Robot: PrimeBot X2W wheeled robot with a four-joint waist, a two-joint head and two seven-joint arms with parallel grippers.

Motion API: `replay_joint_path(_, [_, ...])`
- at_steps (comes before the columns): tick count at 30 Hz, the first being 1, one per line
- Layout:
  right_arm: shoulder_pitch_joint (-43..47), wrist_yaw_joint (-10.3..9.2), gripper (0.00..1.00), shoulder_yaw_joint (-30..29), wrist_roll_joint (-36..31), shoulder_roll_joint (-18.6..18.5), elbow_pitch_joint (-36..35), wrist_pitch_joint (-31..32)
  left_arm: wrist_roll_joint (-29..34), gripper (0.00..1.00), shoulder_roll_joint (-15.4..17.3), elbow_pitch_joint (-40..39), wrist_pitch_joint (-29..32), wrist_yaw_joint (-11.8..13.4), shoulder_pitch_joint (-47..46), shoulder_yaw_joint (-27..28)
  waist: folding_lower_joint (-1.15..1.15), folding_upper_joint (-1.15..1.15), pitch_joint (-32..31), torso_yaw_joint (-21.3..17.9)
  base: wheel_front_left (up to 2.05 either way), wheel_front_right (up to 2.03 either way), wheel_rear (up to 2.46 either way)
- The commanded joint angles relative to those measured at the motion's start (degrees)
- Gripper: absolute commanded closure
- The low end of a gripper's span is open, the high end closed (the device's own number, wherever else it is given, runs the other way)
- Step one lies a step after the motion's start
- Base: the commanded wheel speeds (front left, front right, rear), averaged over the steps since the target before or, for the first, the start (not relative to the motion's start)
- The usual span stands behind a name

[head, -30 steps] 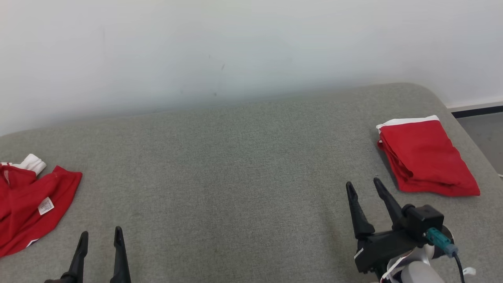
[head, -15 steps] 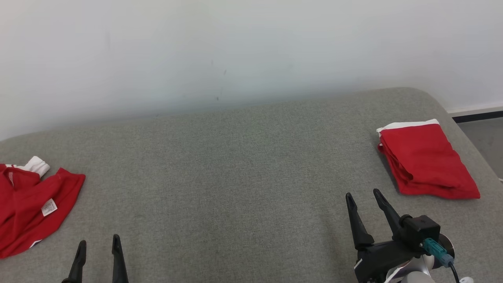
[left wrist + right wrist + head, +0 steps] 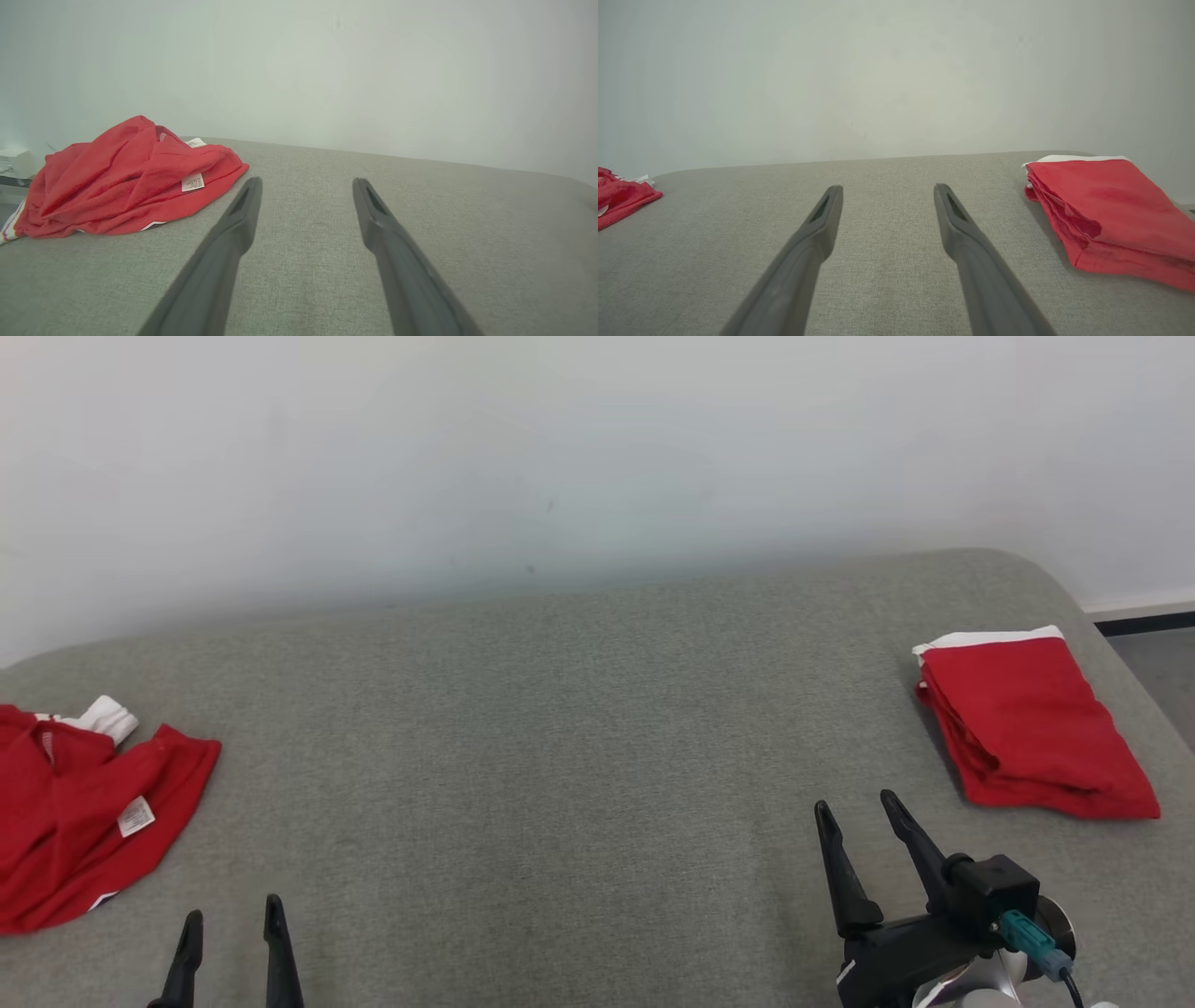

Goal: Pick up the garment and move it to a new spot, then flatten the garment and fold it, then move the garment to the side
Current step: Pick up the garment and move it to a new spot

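Note:
A crumpled red garment (image 3: 75, 826) with a white tag and white trim lies at the left edge of the grey cushioned surface (image 3: 560, 728); the left wrist view has that garment (image 3: 126, 182) up and left of the fingers. A folded red garment (image 3: 1032, 719) with a white edge rests at the far right, and it lies (image 3: 1111, 214) right of the fingers in the right wrist view. My left gripper (image 3: 230, 917) is open at the lower left, right of the crumpled garment and apart from it. My right gripper (image 3: 855, 803) is open at the lower right, short of the folded garment, holding nothing.
A pale wall (image 3: 560, 457) rises behind the surface. At the right the cushion's rounded edge drops to a grey floor (image 3: 1158, 663) with a dark skirting strip. Bare grey fabric spans the middle between the two garments.
The head camera has shifted, so the whole scene sits lower and slightly right. Both grippers show a little lower in the view. The garments have not moved on the surface.

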Motion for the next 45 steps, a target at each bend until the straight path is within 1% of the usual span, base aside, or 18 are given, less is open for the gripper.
replay_joint_path(1, [0.83,-0.16,0.0,0.15,-0.36,0.25,-0.26,-0.02,0.16,0.0,0.0,-0.29,-0.03,0.64,0.59,0.14,-0.01,0.0,-0.05,1.18,0.0,0.0,0.0])
replay_joint_path(4, [0.8,-0.16,0.0,0.4,-0.67,0.31,-0.76,-0.02,0.61,0.0,0.0,-0.24,-0.03,1.03,0.62,0.15,-0.01,0.0,-0.1,2.92,0.0,0.0,0.0])
replay_joint_path(11, [1.11,-0.16,0.0,1.14,-0.58,0.4,-0.94,-0.02,1.48,0.0,0.0,0.03,-0.03,0.58,0.84,0.72,-0.01,0.0,-0.55,8.54,0.0,0.0,0.0])
replay_joint_path(12, [1.11,-0.16,0.0,1.14,-0.58,0.4,-0.94,-0.02,1.48,0.0,0.0,0.03,-0.03,0.58,0.84,0.72,-0.01,0.0,-0.55,8.54,0.0,0.0,0.0])
replay_joint_path(20, [1.45,-0.16,0.0,2.43,-0.12,1.01,-0.53,-0.03,2.21,0.0,-0.01,-0.36,-0.03,0.0,2.12,2.26,-0.01,0.0,-1.48,15.66,0.0,0.0,0.0])
replay_joint_path(30, [1.68,-0.16,0.0,4.42,-0.31,1.22,0.52,-0.02,2.45,0.0,0.01,-0.63,-0.03,0.11,4.05,3.89,-0.01,0.0,-1.82,22.5,0.0,0.0,0.0])
replay_joint_path(37, [1.88,-0.16,0.0,5.37,-1.33,1.29,1.25,-0.02,1.98,0.0,0.0,-0.8,-0.03,0.01,4.8,4.54,-0.01,0.0,-1.93,24.42,0.0,0.0,0.0])
replay_joint_path(45, [1.91,-0.16,0.0,5.57,-0.94,1.36,1.48,-0.02,1.87,0.0,0.05,1.23,-0.03,-0.22,3.64,4.89,-0.01,0.0,-1.75,24.09,0.0,0.0,0.0])
